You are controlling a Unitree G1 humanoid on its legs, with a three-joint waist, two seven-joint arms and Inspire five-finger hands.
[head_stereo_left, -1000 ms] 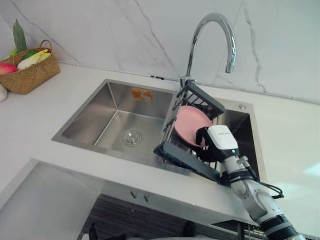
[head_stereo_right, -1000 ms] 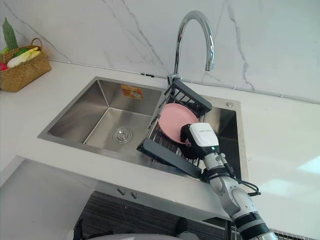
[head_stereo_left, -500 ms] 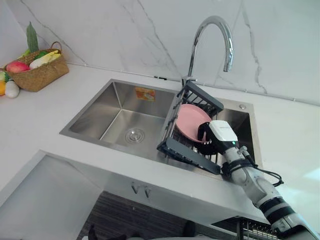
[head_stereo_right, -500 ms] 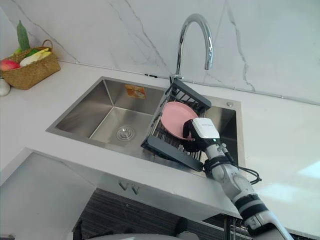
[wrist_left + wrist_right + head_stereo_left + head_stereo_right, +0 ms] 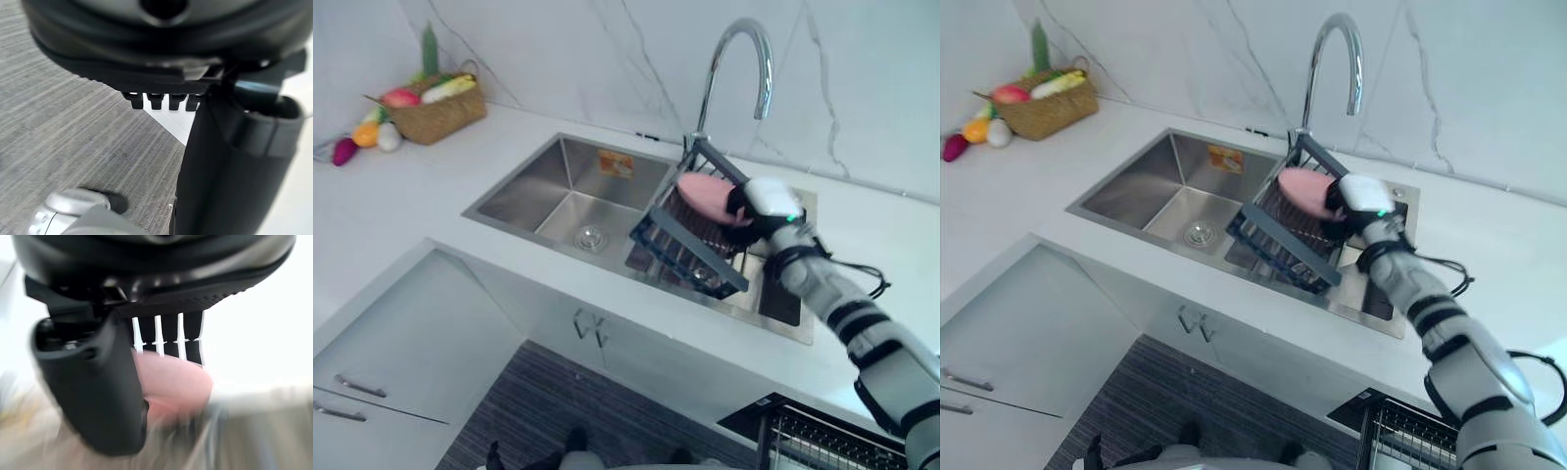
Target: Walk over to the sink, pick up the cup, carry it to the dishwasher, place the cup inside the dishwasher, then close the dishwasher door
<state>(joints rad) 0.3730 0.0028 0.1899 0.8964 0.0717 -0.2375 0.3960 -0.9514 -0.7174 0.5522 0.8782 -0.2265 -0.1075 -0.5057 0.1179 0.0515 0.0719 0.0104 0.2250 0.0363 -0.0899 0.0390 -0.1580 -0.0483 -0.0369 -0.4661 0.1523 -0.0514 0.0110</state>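
Nearest you, your left robot hand [image 5: 234, 171] hangs loose-fingered over the floor. Near right, under the worktop [image 5: 421, 201], a wire basket [image 5: 818, 446] shows, probably the dishwasher's. Farther off, your right robot hand [image 5: 762, 202] clasps the pink dish [image 5: 703, 194], flatter than a cup, long axis left-right, just above the sink rack [image 5: 690, 257]. From that hand the basket lies nearer and right.
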